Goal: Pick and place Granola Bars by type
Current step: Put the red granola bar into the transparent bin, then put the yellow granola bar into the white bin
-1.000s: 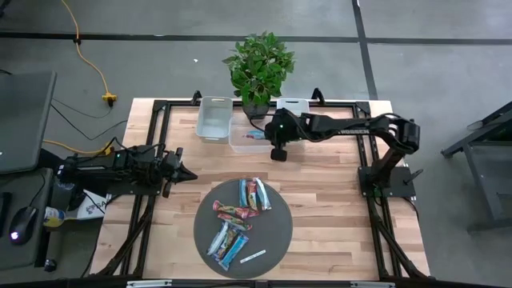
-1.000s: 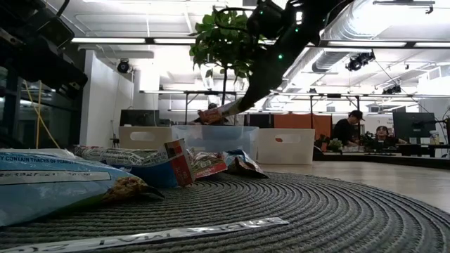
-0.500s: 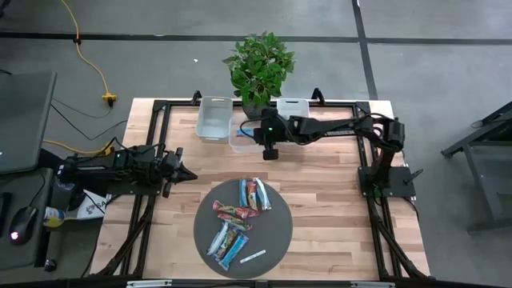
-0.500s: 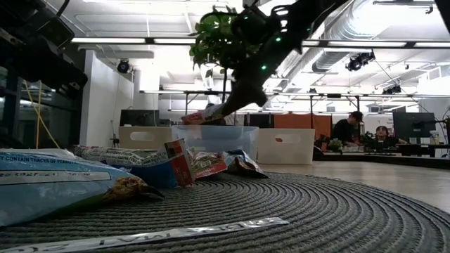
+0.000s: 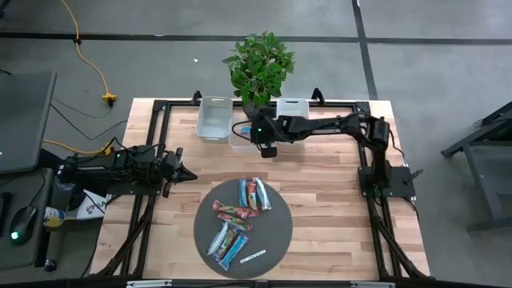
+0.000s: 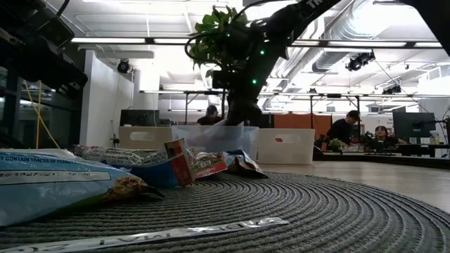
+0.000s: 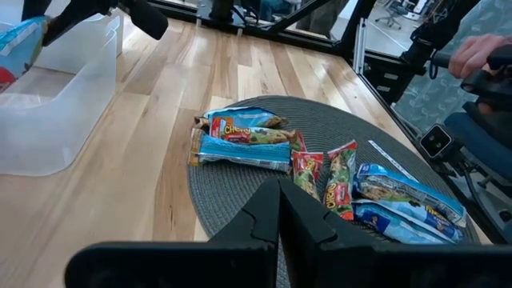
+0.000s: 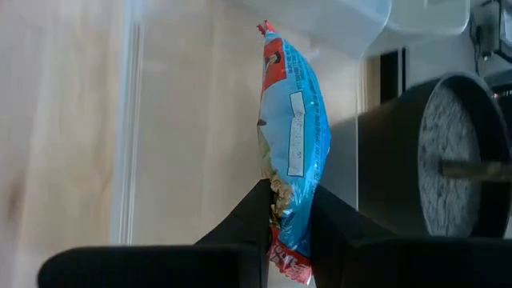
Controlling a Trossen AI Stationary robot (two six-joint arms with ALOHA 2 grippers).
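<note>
A light blue bar (image 8: 290,136) in a shiny, crinkled wrapper is clamped at one end in the right pincer (image 8: 286,210), its long axis running straight out from the fingertips. It is held over the middle clear bin (image 5: 242,134), directly above it. The remaining bars (image 5: 238,216) lie on the round woven mat (image 5: 276,232) on the desk (image 5: 328,192). The left pincer (image 5: 186,174), closed on nothing, waits near the mat.
</note>
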